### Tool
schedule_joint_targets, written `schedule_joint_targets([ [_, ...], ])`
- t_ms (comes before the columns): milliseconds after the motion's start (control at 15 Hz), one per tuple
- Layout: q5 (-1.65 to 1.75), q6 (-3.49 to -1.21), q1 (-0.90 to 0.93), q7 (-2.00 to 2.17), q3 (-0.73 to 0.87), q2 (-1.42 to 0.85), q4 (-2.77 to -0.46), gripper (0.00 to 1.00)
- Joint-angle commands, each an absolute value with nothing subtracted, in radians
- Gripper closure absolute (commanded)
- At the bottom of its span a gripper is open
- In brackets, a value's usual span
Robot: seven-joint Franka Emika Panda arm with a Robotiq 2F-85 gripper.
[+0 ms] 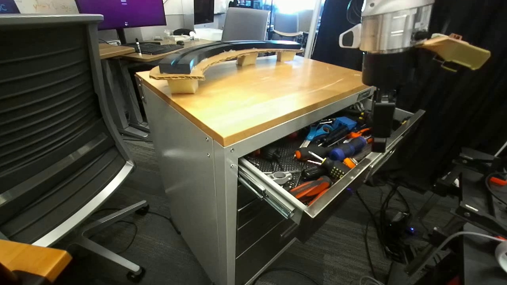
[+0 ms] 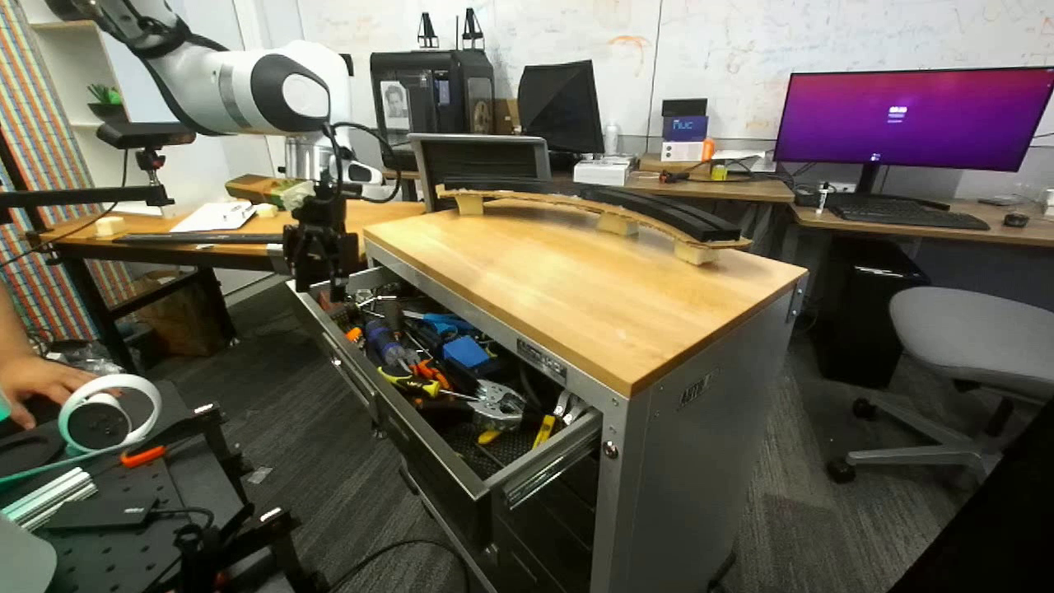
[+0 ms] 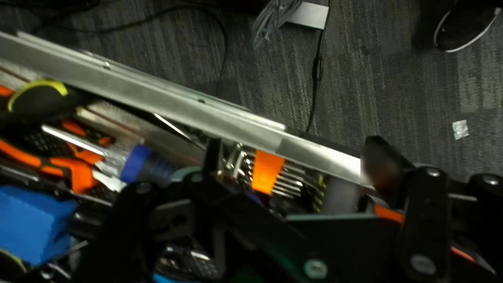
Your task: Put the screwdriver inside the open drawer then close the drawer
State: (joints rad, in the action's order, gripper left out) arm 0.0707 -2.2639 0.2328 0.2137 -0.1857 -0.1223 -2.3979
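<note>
Black jaws stand apart over a tool-filled drawer [image 1: 340, 185]

Closest to the wrist camera are the jaws: matt black linked bars with round silver bolt heads, their tips well apart, one of them blurred. Below the gap between them lies a row of slim, shiny metal rods [image 3: 290, 184] in a flat orange clip [image 3: 268, 171]. The drawer, pulled out under the jaws, has a straight, dull metal front edge that slants past them; whether they touch it cannot be told.

The screwdriver [image 1: 336, 169], stubby, its rounded grip black and yellow, lies inside the drawer, left of the jaws in the wrist view and well apart from them. Nearer, partly hidden behind one jaw, is a longer tool [image 3: 135, 164] with a blue handle, a clear collar and a straight metal shaft. A blue block [image 3: 33, 222] with flat faces sits left of the jaws too.

In an exterior view, the worktop [image 1: 269, 95] of smooth, glossy pale wood spreads to the left of the jaws, capping a grey sheet-metal cabinet [image 1: 182, 170]. On it, farther from the jaws, a curved black strip [image 1: 233, 46] rests on ragged corrugated cardboard [image 1: 197, 74], raised on pale blocks [image 1: 183, 86]. Beyond the jaws, in the wrist view, is ribbed grey carpet [image 3: 361, 90].
</note>
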Motion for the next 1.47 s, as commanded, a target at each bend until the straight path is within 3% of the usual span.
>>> schedule_joint_targets([
  [0, 0.09, -2.285, 0.227, 0.326, -0.168, -0.097, -2.494, 0.42],
  [467, 0.106, -2.648, 0.246, 0.455, -0.158, -0.18, -2.565, 0.92],
  [667, 0.211, -2.787, 0.281, 0.544, -0.12, -0.233, -2.557, 0.95],
  [800, 0.387, -2.859, 0.343, 0.647, -0.044, -0.264, -2.536, 0.9],
  [1400, 1.088, -2.977, 0.643, 1.143, 0.257, -0.418, -2.299, 0.89],
])
